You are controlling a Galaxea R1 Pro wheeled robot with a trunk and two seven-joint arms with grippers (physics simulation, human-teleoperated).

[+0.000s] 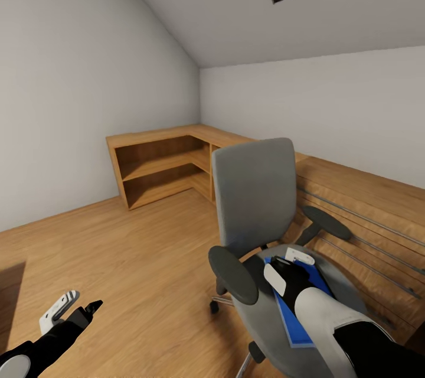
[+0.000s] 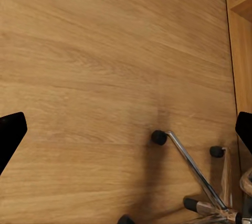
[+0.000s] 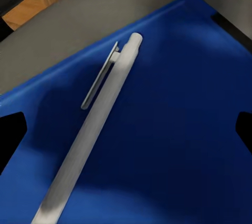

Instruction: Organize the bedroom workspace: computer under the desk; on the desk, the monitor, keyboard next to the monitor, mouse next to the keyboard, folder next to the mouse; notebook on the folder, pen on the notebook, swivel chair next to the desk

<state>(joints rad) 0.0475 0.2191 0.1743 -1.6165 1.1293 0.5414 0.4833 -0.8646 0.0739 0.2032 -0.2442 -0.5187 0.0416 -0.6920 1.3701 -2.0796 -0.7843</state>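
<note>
One slim white pen [image 3: 89,135] on glossy-looking blue folder [image 3: 173,129]

wooden corner shelf unit [image 1: 168,166] stands at the far wall corner, open shelves facing out. wooden slatted panel [image 1: 366,230] runs along the right wall.

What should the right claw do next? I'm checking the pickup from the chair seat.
Probably lower the right claw and close on the pen. The pen lies loose on the blue folder on the swivel chair seat, between the open fingertips. Lifting the folder first might roll it off.
</note>
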